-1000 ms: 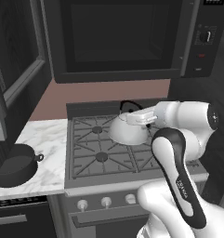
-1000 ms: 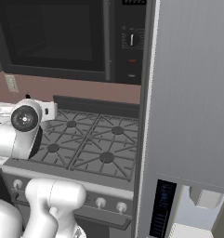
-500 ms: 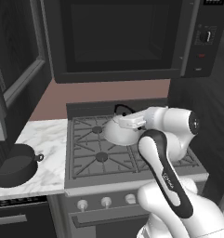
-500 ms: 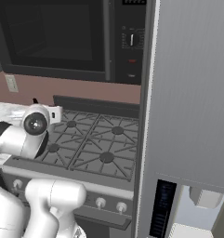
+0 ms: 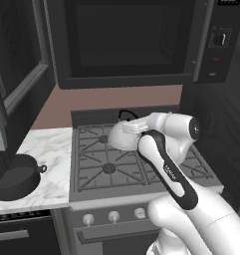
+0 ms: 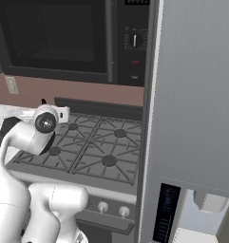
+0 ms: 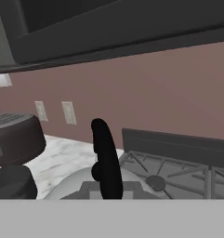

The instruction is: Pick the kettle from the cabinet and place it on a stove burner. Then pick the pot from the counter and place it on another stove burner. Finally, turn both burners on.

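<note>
Directly below the gripper (image 5: 127, 121), clamped narrow on its black handle, the kettle (image 5: 122, 138) hangs over the stove burners (image 5: 108, 168); pot (image 5: 16, 177) at 9 o'clock.

Home kitchen: gas cooktop (image 5: 141, 162), microwave (image 5: 136, 42) above, marble counter (image 5: 44, 164), wall outlets (image 7: 68, 113).

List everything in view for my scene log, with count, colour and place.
kettle: one, shiny white-silver with black handle, over the stove's rear burners, handle in the tool
pot: one, dark grey-black, on the counter left of the stove
counter: one, white marble, left of the stove
stove: one, grey grates, silver front knobs
microwave: one, black, above the stove
toaster: one, dark, on the counter by the wall
wall outlets: two, pale, on the pink wall
tool: one, shut on the kettle handle
</note>
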Robot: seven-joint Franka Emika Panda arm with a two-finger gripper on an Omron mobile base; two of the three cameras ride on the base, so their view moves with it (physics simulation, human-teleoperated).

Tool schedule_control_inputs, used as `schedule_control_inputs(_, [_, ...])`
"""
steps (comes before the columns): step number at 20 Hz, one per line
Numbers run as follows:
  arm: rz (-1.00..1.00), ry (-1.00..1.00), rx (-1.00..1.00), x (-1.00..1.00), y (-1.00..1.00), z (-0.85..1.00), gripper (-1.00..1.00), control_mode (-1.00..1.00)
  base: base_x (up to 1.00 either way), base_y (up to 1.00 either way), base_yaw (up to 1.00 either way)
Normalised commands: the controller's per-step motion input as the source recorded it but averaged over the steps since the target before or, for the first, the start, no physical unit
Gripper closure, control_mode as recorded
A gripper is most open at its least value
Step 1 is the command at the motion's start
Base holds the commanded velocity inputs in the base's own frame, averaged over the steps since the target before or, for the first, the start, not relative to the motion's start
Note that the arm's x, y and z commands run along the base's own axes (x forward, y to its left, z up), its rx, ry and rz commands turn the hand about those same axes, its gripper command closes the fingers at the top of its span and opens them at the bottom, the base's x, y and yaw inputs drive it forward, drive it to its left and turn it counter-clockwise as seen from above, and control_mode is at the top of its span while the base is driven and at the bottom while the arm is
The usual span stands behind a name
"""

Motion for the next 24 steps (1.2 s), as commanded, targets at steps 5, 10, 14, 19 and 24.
schedule_control_inputs(5, [0.01,0.06,0.0,0.42,0.0,-0.23,1.0,-1.0,0.0,0.0,0.0])
schedule_control_inputs(10, [0.03,0.07,-0.01,0.3,0.0,-0.28,1.0,-1.0,0.0,0.0,0.0])
schedule_control_inputs(14, [0.01,0.04,0.0,0.32,-0.01,-0.18,1.0,-1.0,0.0,0.0,0.0])
schedule_control_inputs(19, [0.0,0.01,0.0,0.41,0.0,-0.15,1.0,-1.0,0.0,0.0,0.0])
schedule_control_inputs(24, [0.0,0.0,0.0,0.48,0.0,-0.14,1.0,-1.0,0.0,0.0,0.0])
